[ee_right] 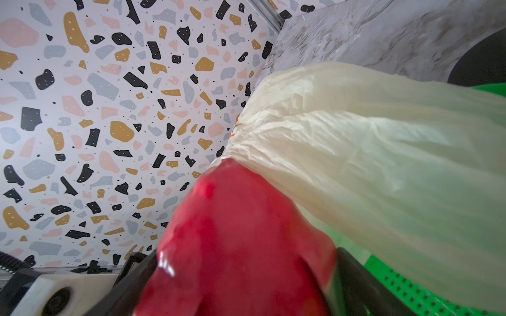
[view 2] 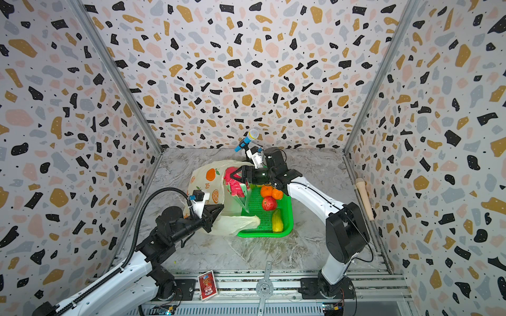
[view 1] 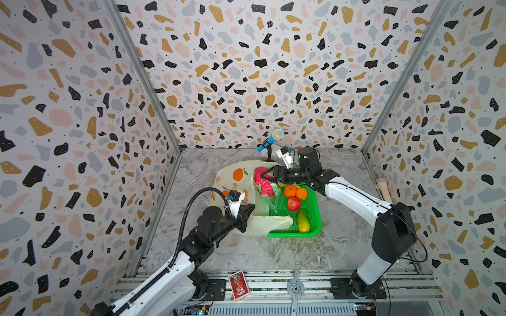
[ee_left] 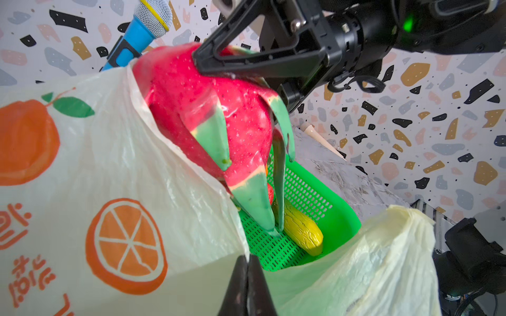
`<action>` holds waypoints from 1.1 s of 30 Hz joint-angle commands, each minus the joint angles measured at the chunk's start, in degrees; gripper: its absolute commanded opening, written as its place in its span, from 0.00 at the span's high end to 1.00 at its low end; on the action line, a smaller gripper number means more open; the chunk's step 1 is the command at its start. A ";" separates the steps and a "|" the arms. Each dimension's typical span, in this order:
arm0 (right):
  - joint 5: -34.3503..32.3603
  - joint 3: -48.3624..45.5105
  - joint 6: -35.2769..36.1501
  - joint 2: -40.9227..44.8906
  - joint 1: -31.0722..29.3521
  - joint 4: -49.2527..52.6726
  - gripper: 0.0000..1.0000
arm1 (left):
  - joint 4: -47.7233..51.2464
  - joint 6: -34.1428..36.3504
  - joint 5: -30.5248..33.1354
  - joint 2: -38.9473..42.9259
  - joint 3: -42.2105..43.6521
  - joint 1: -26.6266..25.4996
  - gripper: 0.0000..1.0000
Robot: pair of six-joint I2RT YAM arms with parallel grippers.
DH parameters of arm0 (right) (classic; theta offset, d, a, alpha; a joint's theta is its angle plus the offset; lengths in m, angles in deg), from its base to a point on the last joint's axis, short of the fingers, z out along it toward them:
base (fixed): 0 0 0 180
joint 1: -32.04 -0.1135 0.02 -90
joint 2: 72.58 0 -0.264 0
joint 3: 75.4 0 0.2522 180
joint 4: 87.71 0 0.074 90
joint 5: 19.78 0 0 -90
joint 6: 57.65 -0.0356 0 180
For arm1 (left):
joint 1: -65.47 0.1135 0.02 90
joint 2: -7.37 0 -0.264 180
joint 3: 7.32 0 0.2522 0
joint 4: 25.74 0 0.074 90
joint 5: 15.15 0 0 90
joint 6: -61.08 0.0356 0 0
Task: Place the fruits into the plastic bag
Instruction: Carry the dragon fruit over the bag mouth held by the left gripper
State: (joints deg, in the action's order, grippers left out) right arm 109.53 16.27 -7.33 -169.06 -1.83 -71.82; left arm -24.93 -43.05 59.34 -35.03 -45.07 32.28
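Left of the green basket (view 1: 295,234), the left gripper (view 1: 252,208) is clamped tight on a fold of the plastic bag (view 1: 232,177). In the left wrist view its fingertips (ee_left: 247,273) meet with the film pinched between them. It holds that edge up, just off the basket's left rim.

The bag lies against the basket's left side, its printed face turned away from the basket. A loose cream flap drapes over the near-left corner of the basket.

At the basket's far-left corner is the dragon fruit (view 1: 264,183), in the right gripper (view 1: 264,177). The jaws are spread wide and close on the fruit's upper end from both sides. The fruit hangs at the mouth of the bag, its red flank pressed to the film. Its green leaf tips point down over the basket mesh. From the left wrist view the tips look as if they touch the mesh, but I can't confirm contact.

Inside the basket:
- Two oranges (view 1: 289,191) sit side by side at the far end, just under the right gripper's wrist.
- The apple (view 1: 294,203) is touching them on the near side.
- The mango (view 1: 303,220) lies lengthways along the right wall, near the front.

Behind the basket, a blue microphone (view 1: 271,139) leans on its stand.
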 commanded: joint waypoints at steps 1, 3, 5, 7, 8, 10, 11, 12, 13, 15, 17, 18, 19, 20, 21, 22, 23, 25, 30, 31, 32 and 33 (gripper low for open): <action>3.17 0.22 -4.89 2.03 -0.73 -8.62 1.00 | -4.99 0.86 0.22 0.94 0.63 -0.30 1.00; 3.18 -0.97 -6.32 2.43 -0.73 -10.74 1.00 | -5.41 0.79 0.08 0.99 0.83 -0.30 1.00; 3.37 -1.95 -7.67 2.82 -0.68 -12.81 1.00 | -5.42 0.77 -0.05 0.98 0.97 -0.38 1.00; 3.25 -2.19 -8.05 3.02 -0.71 -13.19 1.00 | -5.33 0.80 -0.12 0.97 1.17 -0.38 1.00; 3.22 -2.15 -8.11 3.10 -0.76 -13.30 1.00 | -5.22 0.98 -0.13 0.92 1.24 -0.38 1.00; 3.04 -2.14 -8.17 3.31 -0.69 -13.55 1.00 | -4.90 1.21 -0.13 1.08 1.31 -0.38 1.00; 2.94 -2.27 -8.36 3.42 -0.73 -13.99 1.00 | -4.70 1.37 -0.11 1.05 1.40 -0.47 1.00; 2.96 -2.33 -8.65 3.51 -0.70 -14.46 1.00 | -4.66 1.47 -0.16 1.10 1.42 -0.48 1.00; 3.03 -2.57 -9.12 3.51 -0.73 -14.92 1.00 | -4.75 1.47 -0.22 1.05 1.61 -0.48 1.00; 3.54 -3.30 -10.40 3.60 -0.74 -17.05 1.00 | -5.04 1.47 -0.46 1.02 1.76 -0.56 1.00; 3.49 -3.70 -11.49 3.56 -0.72 -18.24 1.00 | -5.46 1.38 -0.57 0.99 1.97 -0.72 1.00; 3.42 -3.73 -11.85 3.49 -0.68 -18.57 1.00 | -5.74 1.37 -0.53 0.86 1.96 -0.80 1.00; 3.39 -3.69 -12.12 3.41 -0.68 -18.80 1.00 | -6.00 1.32 -0.57 0.82 2.02 -0.82 1.00; 3.24 -3.83 -12.49 3.46 -0.68 -19.19 1.00 | -6.36 1.36 -0.59 0.69 2.02 -0.91 1.00; 3.01 -4.23 -13.20 3.52 -0.71 -20.04 1.00 | -6.75 1.26 -0.79 0.63 2.03 -0.91 1.00; 2.92 -4.71 -14.07 3.60 -0.75 -21.23 1.00 | -7.06 1.24 -0.89 0.56 1.98 -1.00 1.00; 2.88 -5.15 -14.95 3.66 -0.70 -22.33 1.00 | -7.38 1.21 -1.10 0.47 1.93 -1.09 1.00; 2.62 -5.44 -15.81 3.65 -0.70 -23.36 1.00 | -7.55 1.21 -1.16 0.20 1.77 -1.20 1.00; 0.33 -6.84 -17.02 4.65 -0.50 -25.62 1.00 | -7.53 1.13 -1.28 0.15 1.98 -1.35 1.00; -0.15 -7.44 -17.50 4.99 -0.36 -26.55 1.00 | -7.62 1.04 -1.32 0.25 1.98 -1.35 1.00; -0.97 -8.48 -18.52 5.34 -0.27 -27.79 1.00 | -7.66 0.91 -1.35 0.35 2.01 -1.44 1.00; -1.61 -9.29 -19.32 5.51 -0.16 -28.68 1.00 | -7.86 0.79 -1.37 0.45 2.08 -1.44 1.00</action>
State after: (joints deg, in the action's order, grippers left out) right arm 109.33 7.53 -23.35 -168.15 -2.31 -93.24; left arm -28.86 -42.61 58.82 -34.96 -43.56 31.17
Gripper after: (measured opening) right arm 0.924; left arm 0.047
